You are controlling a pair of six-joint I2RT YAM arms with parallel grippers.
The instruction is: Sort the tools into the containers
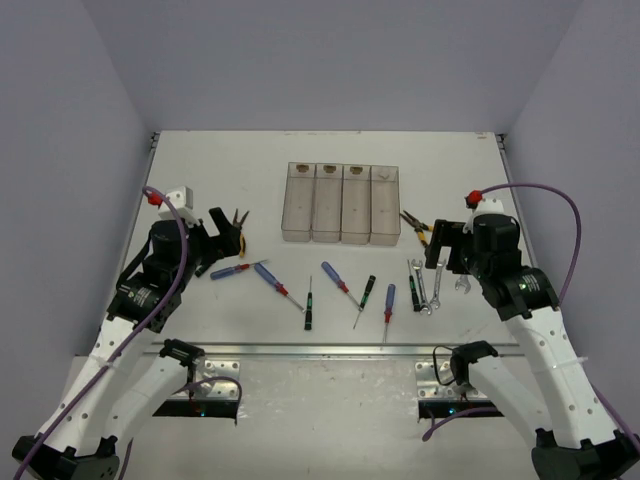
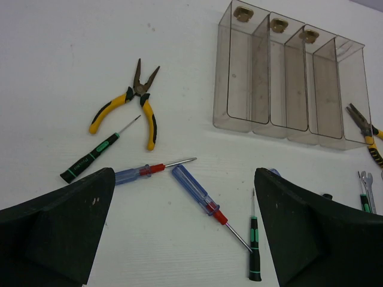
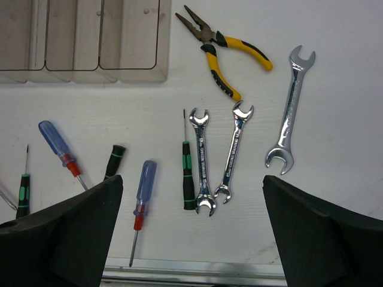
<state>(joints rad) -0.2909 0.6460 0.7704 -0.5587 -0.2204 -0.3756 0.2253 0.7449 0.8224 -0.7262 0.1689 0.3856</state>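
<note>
Four joined clear bins [image 1: 341, 203] stand empty at mid-table and also show in the left wrist view [image 2: 287, 89]. My left gripper [image 1: 228, 238] is open and empty above blue screwdrivers [image 2: 143, 172] [image 2: 200, 194], near yellow pliers [image 2: 134, 101] and black-and-green screwdrivers [image 2: 90, 158] [image 2: 254, 251]. My right gripper [image 1: 437, 246] is open and empty above three silver wrenches [image 3: 202, 158] [image 3: 236, 149] [image 3: 290, 110], a black-and-green screwdriver [image 3: 189, 173], a blue screwdriver [image 3: 143, 188] and second pliers [image 3: 224, 54].
More screwdrivers [image 1: 338, 280] [image 1: 366, 292] lie in a row between the arms, in front of the bins. A metal rail [image 1: 330, 350] runs along the table's near edge. Grey walls close in the sides and back.
</note>
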